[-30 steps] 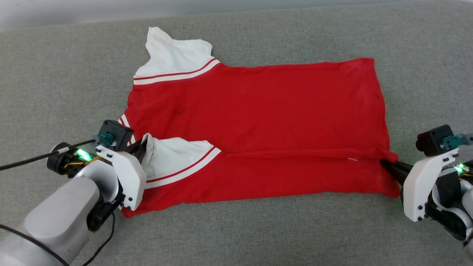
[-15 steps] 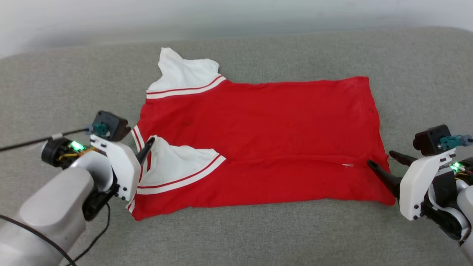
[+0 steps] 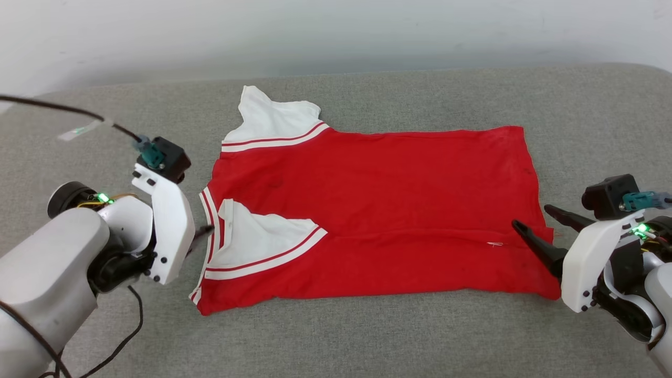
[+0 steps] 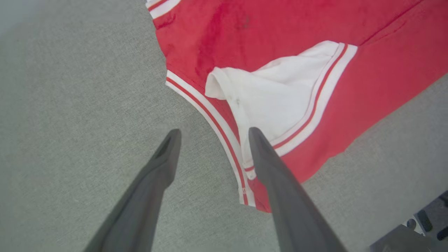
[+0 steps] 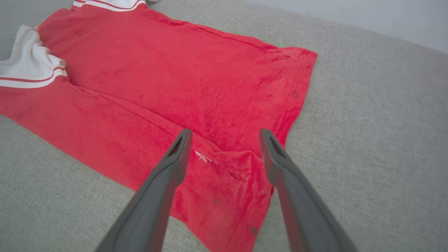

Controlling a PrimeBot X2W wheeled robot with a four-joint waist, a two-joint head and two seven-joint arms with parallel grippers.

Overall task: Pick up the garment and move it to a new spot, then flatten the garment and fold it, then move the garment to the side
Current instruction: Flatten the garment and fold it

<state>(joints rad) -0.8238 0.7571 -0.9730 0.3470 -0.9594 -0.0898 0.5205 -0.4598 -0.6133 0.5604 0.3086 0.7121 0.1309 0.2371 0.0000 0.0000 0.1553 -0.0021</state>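
On grey woven cushion [image 3: 367, 336]: garment [image 3: 378, 210] lying flat, collar end toward robot's left, hem toward right. Near long edge folded up over the body, near sleeve [image 3: 257, 236] tucked on top. Far sleeve [image 3: 273, 118] sticking out flat at the back.

Left gripper [image 4: 214, 130] at collar end, jaws wide apart, nothing between them, one finger over striped trim, the other over bare cushion. Right gripper [image 5: 225, 131] at hem end, likewise spread and empty, straddling the fold's corner; held well above the cloth, not touching.

Likely reason for placement: one gripper per end of the fold line, for a straight long-edge fold. Judged near lengthwise fold done, far side not yet folded.

Cushion soft, matte, textured; probably grippy enough to keep cloth from sliding. Pale plain wall [image 3: 315, 31] behind. Black cable [image 3: 52, 107] trailing from left wrist.
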